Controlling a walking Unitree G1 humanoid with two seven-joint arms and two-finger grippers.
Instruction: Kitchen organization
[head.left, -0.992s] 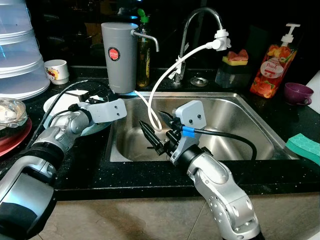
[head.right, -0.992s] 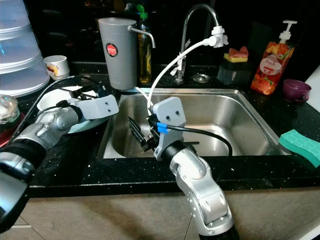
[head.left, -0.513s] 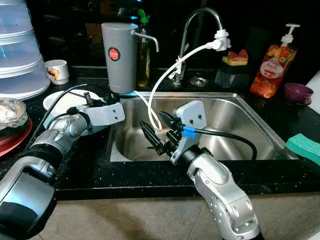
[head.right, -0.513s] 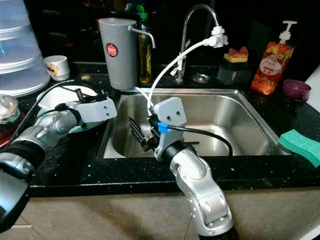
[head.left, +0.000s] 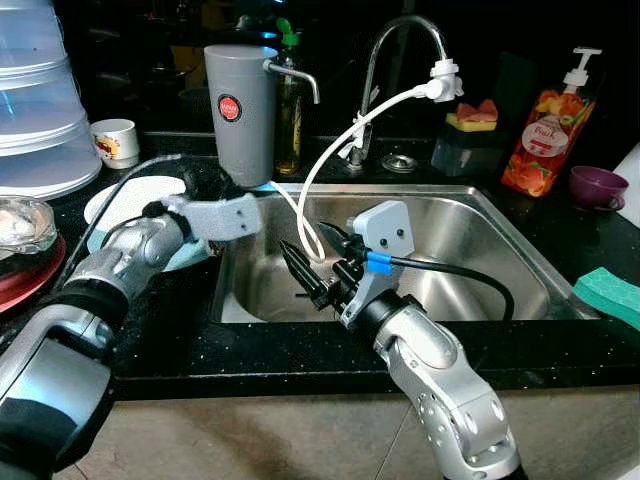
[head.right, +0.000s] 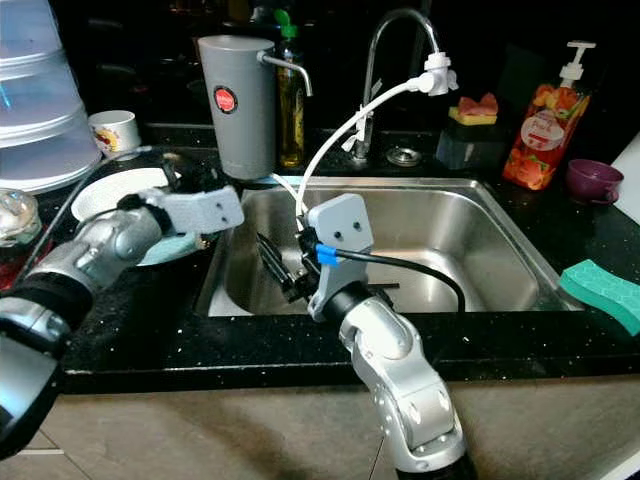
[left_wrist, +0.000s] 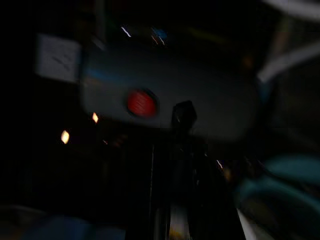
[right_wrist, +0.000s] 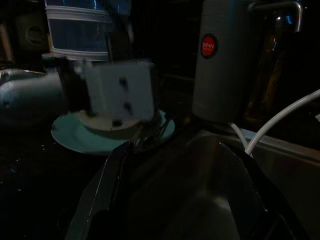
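Observation:
A white bowl lies on a teal plate on the black counter, left of the steel sink. My left gripper hovers over the right part of these dishes, pointing toward the grey water filter canister. The left wrist view is dark and blurred, with the canister's red label straight ahead. My right gripper hangs over the left part of the sink, open, with nothing between its fingers. In the right wrist view the stacked dishes lie beyond it.
A faucet with a white hose arches over the sink. An orange soap bottle, purple cup and green sponge sit at the right. A white cup, stacked plastic containers and a glass bowl stand at the left.
My left wrist has turned and shifted a little right over the dishes, toward the grey canister. The right arm has stayed still over the sink.

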